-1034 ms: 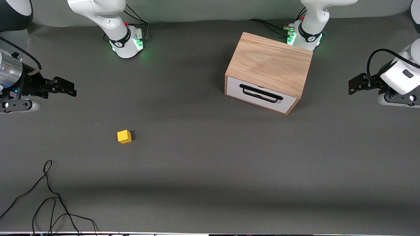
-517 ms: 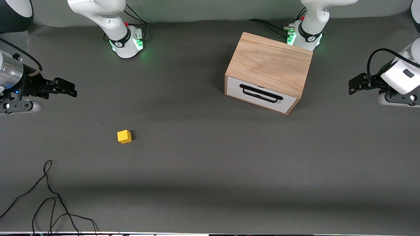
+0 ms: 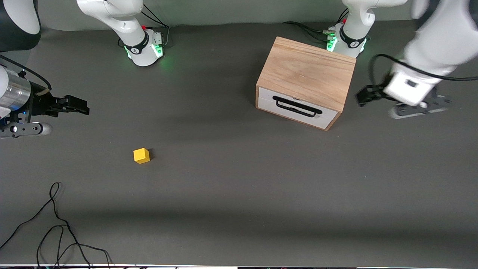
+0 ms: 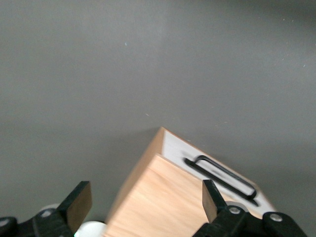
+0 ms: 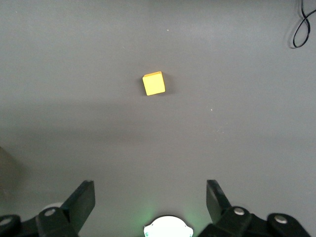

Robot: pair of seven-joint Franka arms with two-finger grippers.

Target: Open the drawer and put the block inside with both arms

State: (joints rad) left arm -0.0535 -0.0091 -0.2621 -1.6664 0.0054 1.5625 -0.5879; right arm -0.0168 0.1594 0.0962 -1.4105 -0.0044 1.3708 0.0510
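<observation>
Nothing is done yet. The drawer (image 3: 297, 107) is shut in its smooth wooden box (image 3: 308, 73). The small yellow block (image 3: 141, 155) sits on the flat grey table (image 3: 239, 179), well apart from the box, toward the right arm's end. The left gripper (image 4: 143, 205) is over the box, jaws wide open. The right gripper (image 5: 150, 200) is over bare table near the block, jaws open and empty.

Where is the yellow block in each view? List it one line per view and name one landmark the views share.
Front view: the block lies on the bare table, toward the right arm's end, nearer the camera than the wooden box.
Left wrist view: not in it; only the box and its drawer handle show.
Right wrist view: the block lies on the mat ahead of the open right pincer.
Shared landmark: the grey table.
</observation>
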